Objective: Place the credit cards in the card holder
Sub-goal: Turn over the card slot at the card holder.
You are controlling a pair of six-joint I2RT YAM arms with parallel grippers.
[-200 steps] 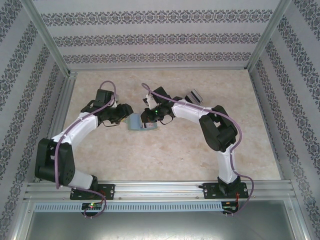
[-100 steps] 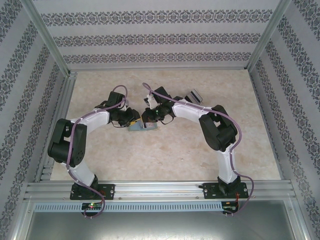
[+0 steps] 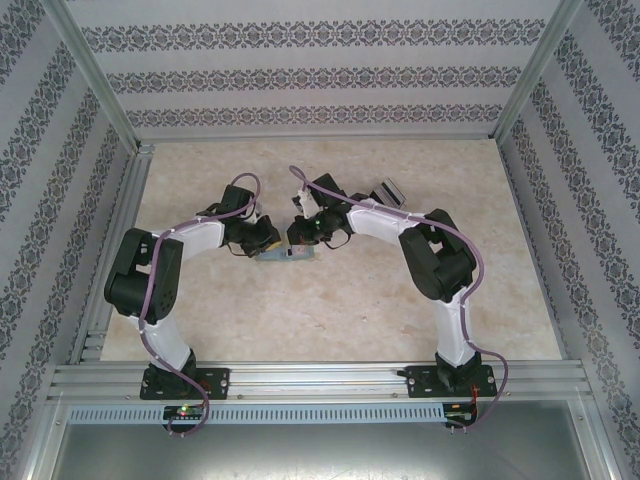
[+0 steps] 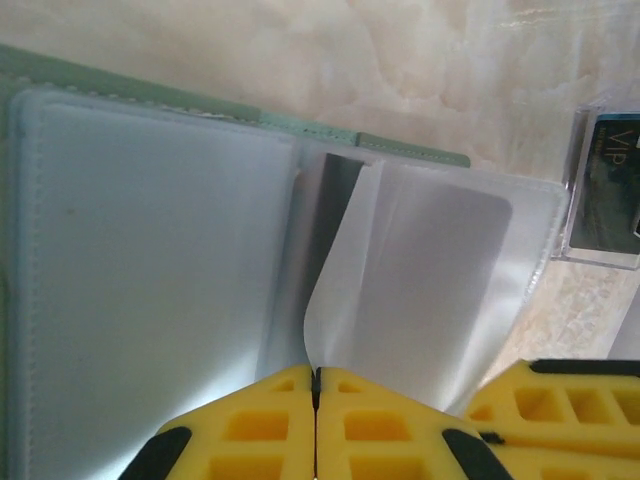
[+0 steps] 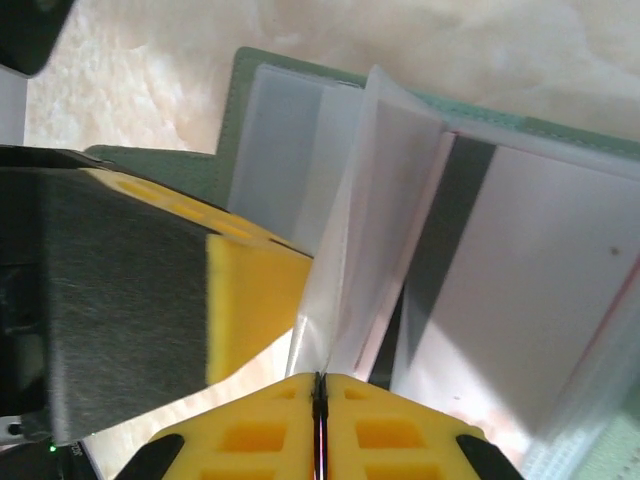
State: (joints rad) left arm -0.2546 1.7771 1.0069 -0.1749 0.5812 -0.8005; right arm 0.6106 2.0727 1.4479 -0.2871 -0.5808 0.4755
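The pale green card holder point(image 3: 285, 255) lies open on the table between both grippers, its clear sleeves fanned up. In the left wrist view my left gripper point(image 4: 316, 372) is shut on the edge of one clear sleeve point(image 4: 420, 270), and the green cover point(image 4: 300, 126) shows behind. My right gripper point(image 5: 319, 378) is shut on another clear sleeve point(image 5: 375, 200) from the opposite side. The two grippers point(image 3: 268, 240) point(image 3: 298, 234) nearly touch. The dark credit cards point(image 3: 388, 192) stand apart at the back right, one of them point(image 4: 605, 180) in a clear stand.
The marble-patterned table point(image 3: 330, 310) is ringed by an aluminium frame and patterned walls. The left gripper's yellow finger with its grey pad point(image 5: 120, 300) sits close on the left in the right wrist view. The right gripper's yellow finger point(image 4: 570, 405) shows at lower right in the left wrist view.
My left arm has swung right to the card holder and its jaws have shut on a sleeve. The right arm has stayed put, still shut.
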